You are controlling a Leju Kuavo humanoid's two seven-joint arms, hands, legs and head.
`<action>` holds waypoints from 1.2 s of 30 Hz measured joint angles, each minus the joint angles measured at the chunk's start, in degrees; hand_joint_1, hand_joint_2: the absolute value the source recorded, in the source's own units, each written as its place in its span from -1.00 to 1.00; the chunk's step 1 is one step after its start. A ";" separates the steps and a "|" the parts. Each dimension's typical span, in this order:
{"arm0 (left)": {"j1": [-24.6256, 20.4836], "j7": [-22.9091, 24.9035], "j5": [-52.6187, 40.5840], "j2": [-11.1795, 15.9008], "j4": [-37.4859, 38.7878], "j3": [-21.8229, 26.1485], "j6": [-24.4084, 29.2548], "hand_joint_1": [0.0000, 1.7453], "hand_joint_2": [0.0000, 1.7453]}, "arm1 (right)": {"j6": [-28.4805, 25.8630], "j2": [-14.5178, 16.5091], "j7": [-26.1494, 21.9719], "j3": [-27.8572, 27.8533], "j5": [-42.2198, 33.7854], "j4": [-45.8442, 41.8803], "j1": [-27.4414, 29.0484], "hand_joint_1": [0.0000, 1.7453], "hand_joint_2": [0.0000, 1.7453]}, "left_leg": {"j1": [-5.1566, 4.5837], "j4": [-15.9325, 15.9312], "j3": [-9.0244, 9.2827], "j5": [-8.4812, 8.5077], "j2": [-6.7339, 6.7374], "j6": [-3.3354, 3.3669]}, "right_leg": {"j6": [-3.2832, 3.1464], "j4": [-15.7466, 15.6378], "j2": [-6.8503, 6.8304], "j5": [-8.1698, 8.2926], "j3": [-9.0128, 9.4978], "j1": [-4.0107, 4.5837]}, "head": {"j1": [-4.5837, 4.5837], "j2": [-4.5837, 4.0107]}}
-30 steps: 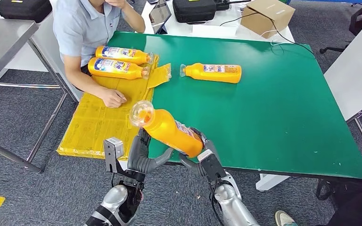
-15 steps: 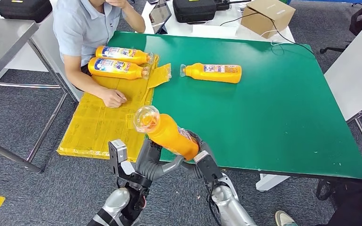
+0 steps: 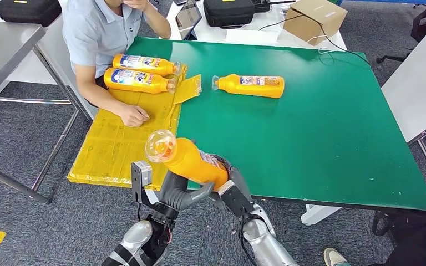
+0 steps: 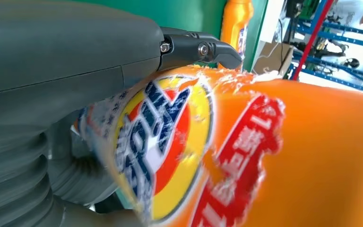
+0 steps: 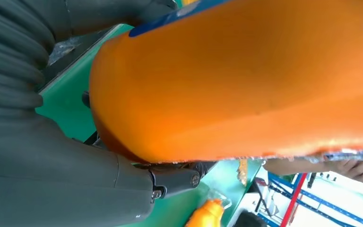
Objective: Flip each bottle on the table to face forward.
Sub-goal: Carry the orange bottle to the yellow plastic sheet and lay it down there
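An orange bottle (image 3: 191,160) with a clear cap is lifted off the near edge of the green table (image 3: 321,133), cap raised toward the left. My right hand (image 3: 228,184) grips its lower body. Up close, the left wrist view shows the bottle's printed label (image 4: 170,146) under my left hand's fingers (image 4: 194,47), and the right wrist view shows its plain orange side (image 5: 246,80). Another orange bottle (image 3: 250,85) lies on its side farther back on the table. Two more bottles (image 3: 141,72) lie on the yellow sheet.
A yellow sheet (image 3: 113,147) covers the table's left end. A person (image 3: 97,33) sits at the far left corner, one hand (image 3: 133,115) resting on the sheet. A cardboard box (image 3: 314,19) and black cases stand behind the table.
My right hand has drawn the held bottle nearer to me and leftward, and its cap has swung a little further left. The other bottles and the person have not moved.
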 joint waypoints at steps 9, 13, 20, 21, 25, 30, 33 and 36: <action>-0.78 -0.08 -0.03 -0.46 1.28 0.54 0.67 -1.00 1.00 | -0.25 0.34 0.11 1.51 0.21 0.00 -0.10 0.94 1.00 | 0.00 0.00 -0.01 -0.01 0.01 0.00 | 0.00 0.00 0.00 -0.01 -0.01 0.00 | -0.01 -0.01; -0.84 -0.62 -0.11 -0.60 1.49 0.64 1.92 -1.00 1.00 | -0.11 0.38 0.11 2.27 0.86 0.08 -0.16 0.90 1.00 | 0.00 0.00 -0.01 -0.01 0.01 0.00 | 0.00 0.00 0.00 0.00 0.00 0.00 | -0.01 0.00; -0.80 -1.84 1.86 -0.59 1.47 0.77 1.50 0.62 1.00 | 0.90 0.87 0.12 4.35 -0.01 1.28 -0.71 0.93 1.00 | 0.00 0.00 0.00 0.00 0.02 0.00 | 0.00 0.00 0.00 0.00 0.00 0.00 | -0.01 0.00; -0.73 -2.11 2.28 -0.58 1.46 0.87 1.58 1.00 1.00 | 1.19 0.93 0.14 4.60 -0.20 1.58 -0.87 0.83 1.00 | 0.00 0.00 0.00 0.00 0.02 0.00 | 0.00 0.00 0.00 0.00 0.00 0.00 | -0.01 0.00; -0.42 -3.14 3.86 -0.57 1.00 1.77 2.40 1.00 1.00 | 3.48 1.27 0.56 5.79 -1.07 2.97 -1.66 -0.99 0.50 | 0.01 0.00 -0.01 0.00 0.03 0.00 | 0.00 0.00 0.00 0.00 -0.01 0.00 | -0.01 0.00; -0.22 -4.09 3.82 -0.61 -0.44 3.74 4.72 1.00 1.00 | 4.08 1.65 1.08 8.34 -1.13 4.12 -1.70 -1.00 -1.00 | 0.01 0.00 -0.01 0.00 0.03 0.00 | 0.00 0.00 0.00 -0.01 -0.02 0.00 | -0.02 0.00; 0.25 -4.20 3.49 -0.74 -1.38 4.90 5.93 1.00 1.00 | 3.03 1.78 1.19 9.59 -0.81 4.41 -1.70 -1.00 -1.00 | 0.01 0.00 -0.01 -0.01 0.07 0.00 | 0.00 0.00 0.01 -0.01 -0.03 0.00 | -0.02 0.00; 0.44 -4.21 3.44 -0.76 -2.12 6.09 6.28 1.00 1.00 | 2.68 1.84 1.19 10.51 -0.73 4.67 -1.63 -1.00 -1.00 | 0.01 0.00 -0.01 -0.01 0.06 0.00 | 0.00 0.00 0.01 -0.01 -0.03 0.01 | -0.01 0.00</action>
